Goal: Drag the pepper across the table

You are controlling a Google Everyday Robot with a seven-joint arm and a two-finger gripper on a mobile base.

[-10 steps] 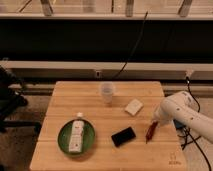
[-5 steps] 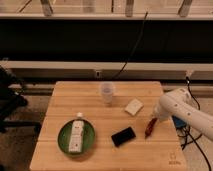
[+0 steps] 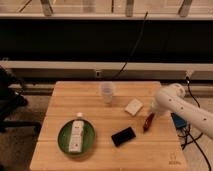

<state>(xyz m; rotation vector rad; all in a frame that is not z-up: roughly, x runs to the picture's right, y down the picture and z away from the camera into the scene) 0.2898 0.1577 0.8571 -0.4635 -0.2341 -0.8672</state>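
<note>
The pepper (image 3: 148, 122), a small slender red-orange chili, lies on the light wooden table (image 3: 100, 112) right of centre, between the black phone and the right edge. My white arm (image 3: 181, 107) reaches in from the right. Its gripper (image 3: 152, 114) is right at the pepper's upper end, and the contact point itself is hidden by the arm's tip.
A black phone (image 3: 123, 136) lies just left of the pepper. A white flat block (image 3: 133, 107) sits just behind it. A clear cup (image 3: 107, 93) stands mid-back. A green plate (image 3: 62, 141) at front left holds a white bottle (image 3: 76, 135). A black chair (image 3: 10, 102) stands left of the table.
The arm's tip and the pepper have shifted a little toward the far side of the table. The phone, block, cup and plate have not moved.
</note>
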